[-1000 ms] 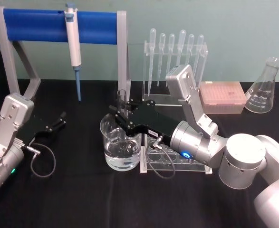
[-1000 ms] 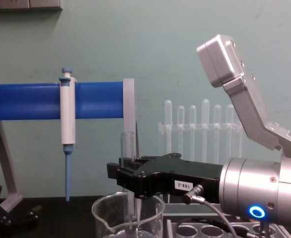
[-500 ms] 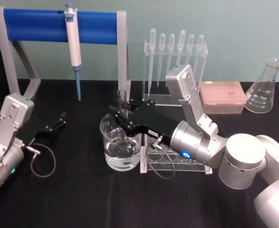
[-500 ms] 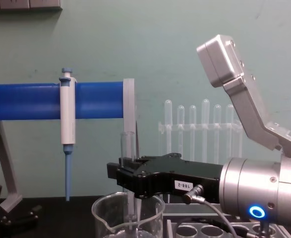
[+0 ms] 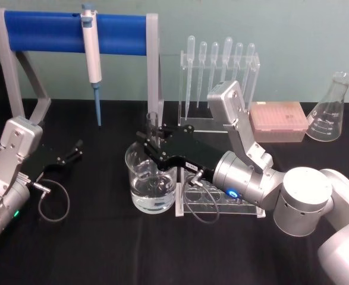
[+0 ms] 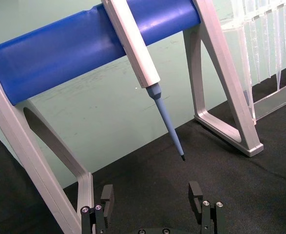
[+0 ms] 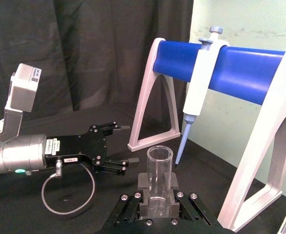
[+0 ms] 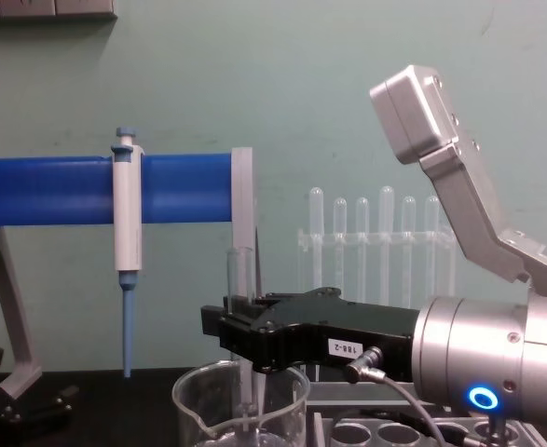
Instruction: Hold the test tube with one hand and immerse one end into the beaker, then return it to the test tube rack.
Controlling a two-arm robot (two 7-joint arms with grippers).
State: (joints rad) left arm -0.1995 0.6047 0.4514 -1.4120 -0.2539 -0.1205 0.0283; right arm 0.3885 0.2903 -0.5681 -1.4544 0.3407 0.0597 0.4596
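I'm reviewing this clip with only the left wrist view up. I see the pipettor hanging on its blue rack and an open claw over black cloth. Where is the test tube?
Observer: The right claw holds the test tube upright, clamped around its middle.
Operator: Is it anywhere near the beaker?
Observer: Yes. In the chest view the tube's lower part runs down inside the beaker, below the rim.
Operator: And where does my left arm sit relative to that?
Observer: The left claw is low over the black table, off to the beaker's left and well apart from it.
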